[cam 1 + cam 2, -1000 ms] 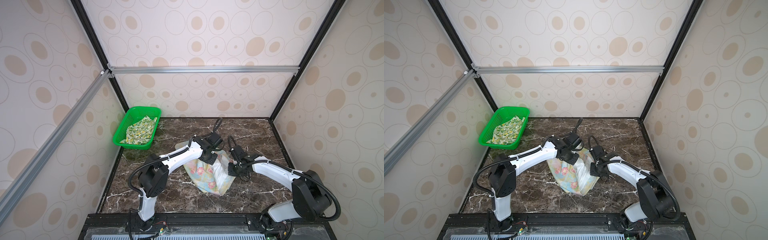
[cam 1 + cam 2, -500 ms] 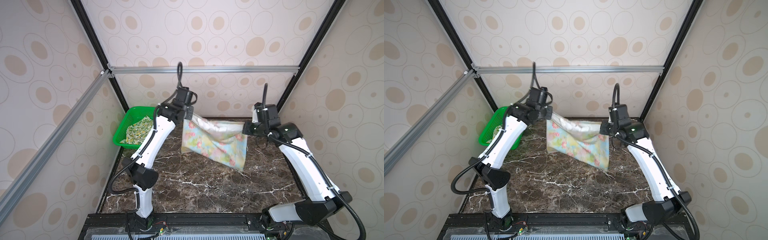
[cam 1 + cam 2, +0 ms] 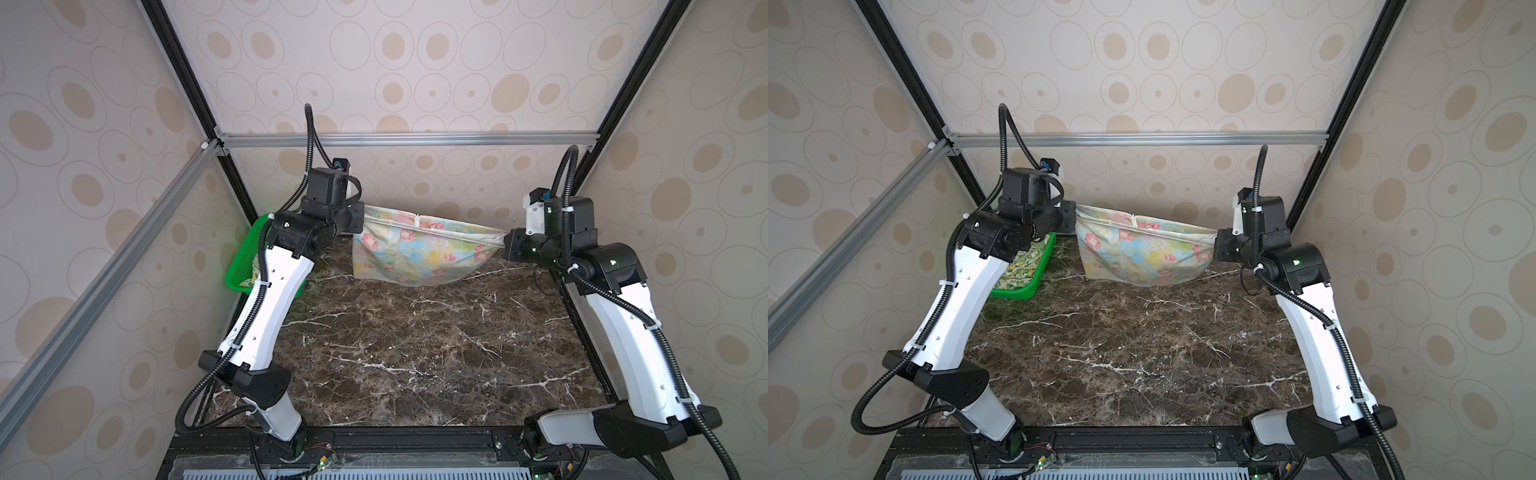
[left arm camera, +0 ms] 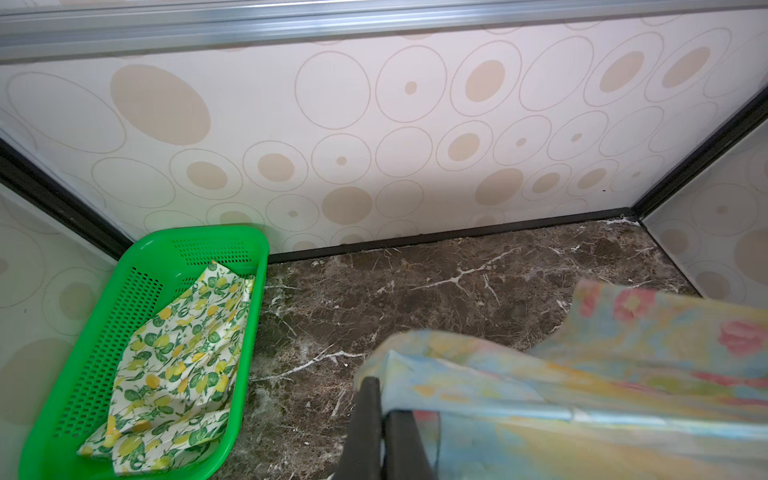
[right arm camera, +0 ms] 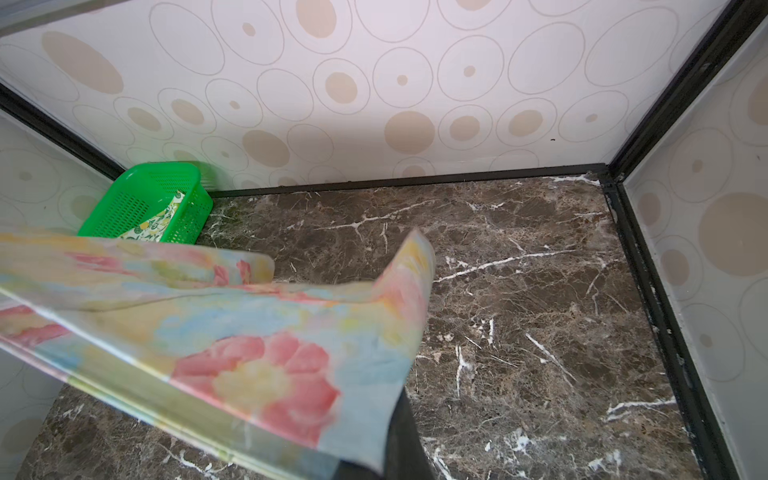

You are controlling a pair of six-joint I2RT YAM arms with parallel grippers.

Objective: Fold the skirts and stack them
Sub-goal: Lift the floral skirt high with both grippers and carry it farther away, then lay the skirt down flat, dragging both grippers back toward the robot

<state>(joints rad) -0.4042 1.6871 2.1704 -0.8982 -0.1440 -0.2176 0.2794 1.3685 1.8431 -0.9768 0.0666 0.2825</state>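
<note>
Both top views: floral skirt (image 3: 419, 253) hangs in the air, off the table (image 3: 415, 353), just past the inner side of the green basket (image 3: 241, 266). Left gripper (image 3: 360, 218) and right gripper (image 3: 508, 249) each pinch one end of what looks like the waistband. The middle sags, so the cloth is light and limp. Lemon skirt (image 3: 1021, 266) lies crumpled inside the basket.

Left wrist: jaws stand nearly together with the skirt's edge nipped between them. The basket sits below, near the wall.

Right wrist: blurred cloth covers most of the gripper. The pinch itself is probably hidden underneath.

Handling: thin and floppy, and the lining may slide. Best held at the corners or the stitched band, kept taut.
</note>
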